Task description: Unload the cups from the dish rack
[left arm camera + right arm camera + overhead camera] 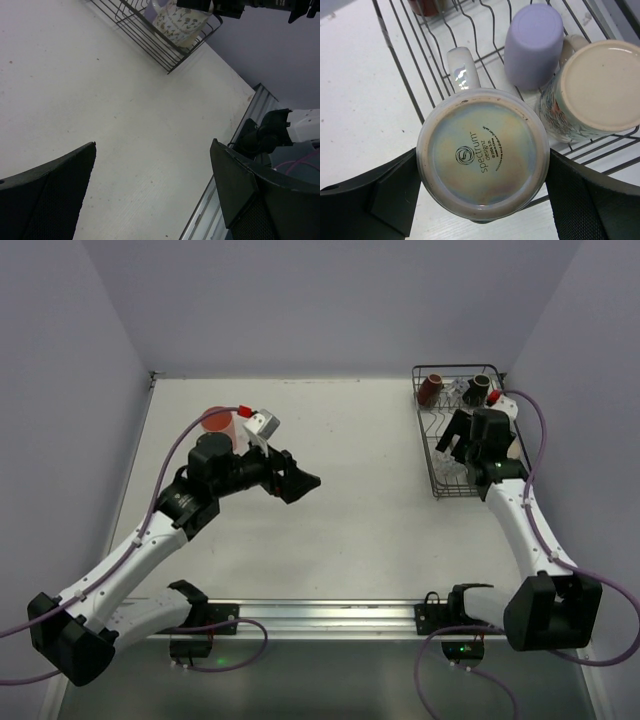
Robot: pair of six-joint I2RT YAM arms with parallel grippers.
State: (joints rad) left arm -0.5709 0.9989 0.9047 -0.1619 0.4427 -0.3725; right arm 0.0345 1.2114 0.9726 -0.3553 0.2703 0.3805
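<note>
The black wire dish rack (424,430) stands at the table's far right. Two dark brown mugs (431,390) (477,390) sit at its far end. My right gripper (452,448) is inside the rack. In the right wrist view the right gripper (482,175) is shut on an upside-down cream mug (480,145), one finger on each side. Beside it stand an upside-down lavender cup (534,45) and a white flowered mug (597,87). My left gripper (300,483) is open and empty over mid-table. A salmon-red tumbler (218,422) stands on the table behind the left arm.
The left wrist view shows bare table between the open left gripper (153,145), with the rack's near corner (145,35) and the flowered mug (177,22) far ahead. A metal rail (330,612) runs along the near edge. Walls close in on three sides.
</note>
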